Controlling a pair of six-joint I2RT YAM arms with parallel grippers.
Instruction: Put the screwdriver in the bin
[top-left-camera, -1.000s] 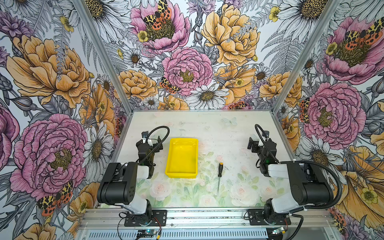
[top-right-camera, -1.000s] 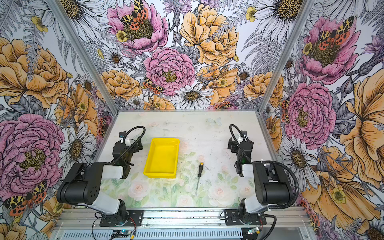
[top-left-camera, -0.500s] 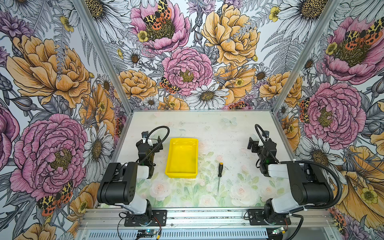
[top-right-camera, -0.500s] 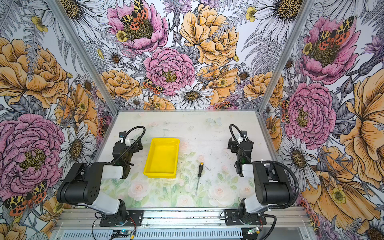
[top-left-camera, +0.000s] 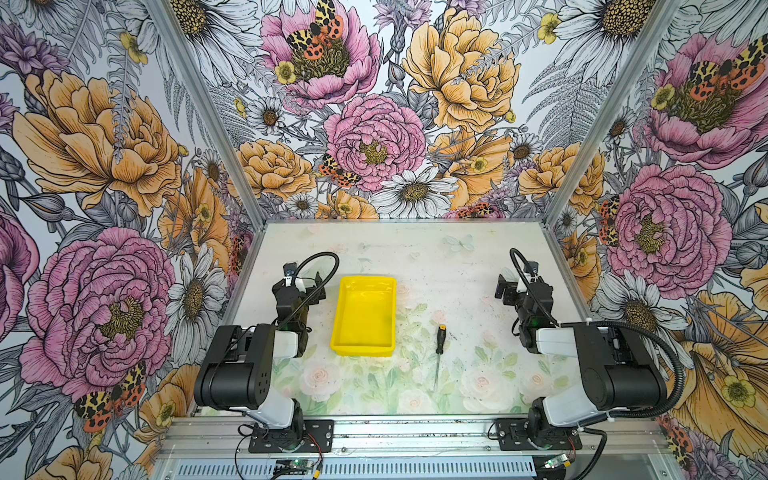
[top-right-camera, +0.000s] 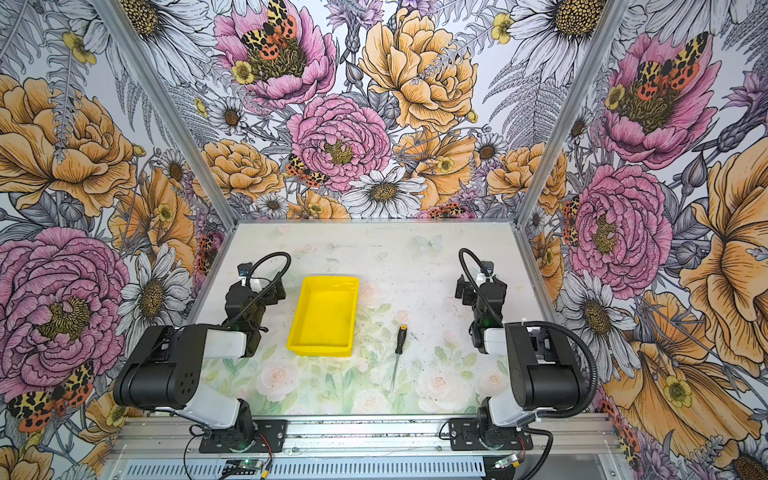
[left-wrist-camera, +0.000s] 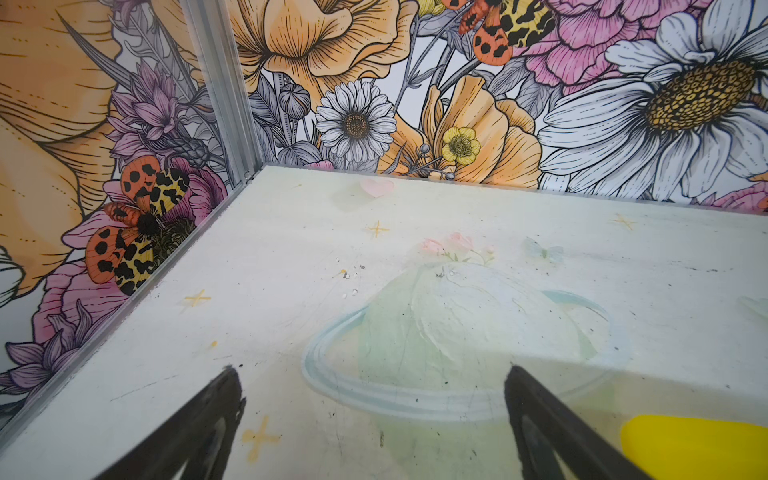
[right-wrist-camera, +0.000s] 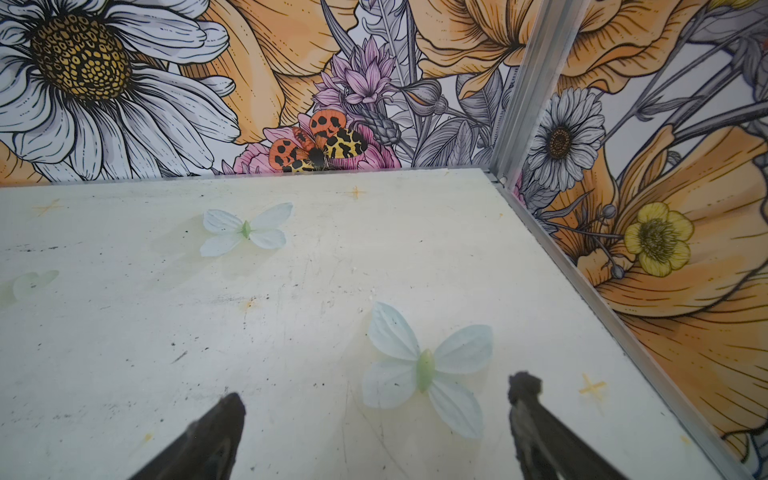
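Note:
The screwdriver (top-left-camera: 438, 344) (top-right-camera: 400, 338), with a black handle and an orange cap, lies flat on the table in both top views, its thin shaft pointing toward the front edge. It sits just right of the yellow bin (top-left-camera: 362, 350) (top-right-camera: 320, 350), which is empty. My left gripper (top-left-camera: 305, 277) (top-right-camera: 262, 277) rests open left of the bin. In the left wrist view its open fingers (left-wrist-camera: 372, 374) frame bare table, with a bin corner (left-wrist-camera: 698, 444) beside them. My right gripper (top-left-camera: 517, 281) (top-right-camera: 476, 281) (right-wrist-camera: 379, 390) stands open and empty, well right of the screwdriver.
Flower-printed walls close the table on the left, back and right. Aluminium corner posts (left-wrist-camera: 224, 95) (right-wrist-camera: 528, 83) stand at the far corners. Both arm bases sit on the front rail (top-left-camera: 415, 432). The tabletop carries printed butterflies (right-wrist-camera: 424, 370) and flowers.

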